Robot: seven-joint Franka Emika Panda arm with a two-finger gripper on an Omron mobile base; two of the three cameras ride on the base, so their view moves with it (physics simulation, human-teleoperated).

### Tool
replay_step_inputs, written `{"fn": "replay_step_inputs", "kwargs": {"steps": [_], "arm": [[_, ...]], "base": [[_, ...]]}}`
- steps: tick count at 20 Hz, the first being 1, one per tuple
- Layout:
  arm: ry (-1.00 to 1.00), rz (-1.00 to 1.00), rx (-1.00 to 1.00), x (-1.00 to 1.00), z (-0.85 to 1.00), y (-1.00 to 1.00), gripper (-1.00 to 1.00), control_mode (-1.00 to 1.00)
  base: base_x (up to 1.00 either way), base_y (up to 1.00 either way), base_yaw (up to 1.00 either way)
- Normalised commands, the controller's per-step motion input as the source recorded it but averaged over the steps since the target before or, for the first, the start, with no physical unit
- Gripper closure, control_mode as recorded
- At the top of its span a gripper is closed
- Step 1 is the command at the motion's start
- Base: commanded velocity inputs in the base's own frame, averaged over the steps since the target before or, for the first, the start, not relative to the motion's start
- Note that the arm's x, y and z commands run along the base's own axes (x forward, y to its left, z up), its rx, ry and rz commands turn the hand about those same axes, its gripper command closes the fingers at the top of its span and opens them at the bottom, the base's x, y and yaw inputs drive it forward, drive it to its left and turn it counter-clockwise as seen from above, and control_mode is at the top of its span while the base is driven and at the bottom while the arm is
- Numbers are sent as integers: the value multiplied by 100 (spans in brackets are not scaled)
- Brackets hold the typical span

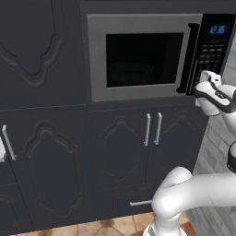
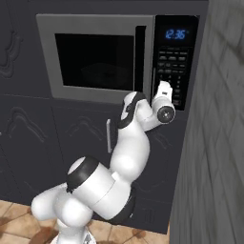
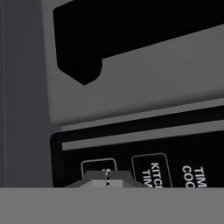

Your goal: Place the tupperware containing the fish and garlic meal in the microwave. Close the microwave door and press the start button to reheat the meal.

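Note:
The microwave (image 1: 138, 20) is set into dark cabinets, and its door (image 1: 97, 60) is closed flat, with the black handle (image 1: 187, 60) upright beside the black panel (image 1: 213, 53) and blue display (image 2: 175, 34). My gripper (image 1: 206, 76) is shut, its tip against the lower part of the panel (image 2: 163, 87). In the hand view the closed fingertips (image 3: 107, 179) rest on a key (image 3: 99, 166) left of one marked as a kitchen timer (image 3: 151, 168). The tupperware and the meal are hidden behind the dark window (image 1: 143, 57); a dim outline there is too dark to name.
Below the microwave are dark cabinet doors with two silver handles (image 1: 152, 129) and a drawer pull (image 1: 140, 203). A grey tiled wall (image 2: 214, 143) stands close on the right. My elbow (image 2: 131, 143) hangs in front of the lower cabinets above the brown tiled floor (image 1: 110, 228).

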Motion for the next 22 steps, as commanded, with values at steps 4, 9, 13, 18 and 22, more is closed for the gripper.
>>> {"fn": "replay_step_inputs", "kwargs": {"steps": [4, 9, 13, 18, 22], "arm": [[-1, 0, 0, 52, -25, -10, 100, -100], [0, 0, 0, 55, -16, -11, 100, -100], [1, 0, -2, 9, -12, -1, 100, -100], [-1, -1, -6, -21, -8, 0, 100, -100], [-5, -9, -9, -43, -10, 0, 100, -100]], "base": [[0, 0, 0], [0, 0, 0], [0, 0, 0], [0, 0, 0], [0, 0, 0]]}}
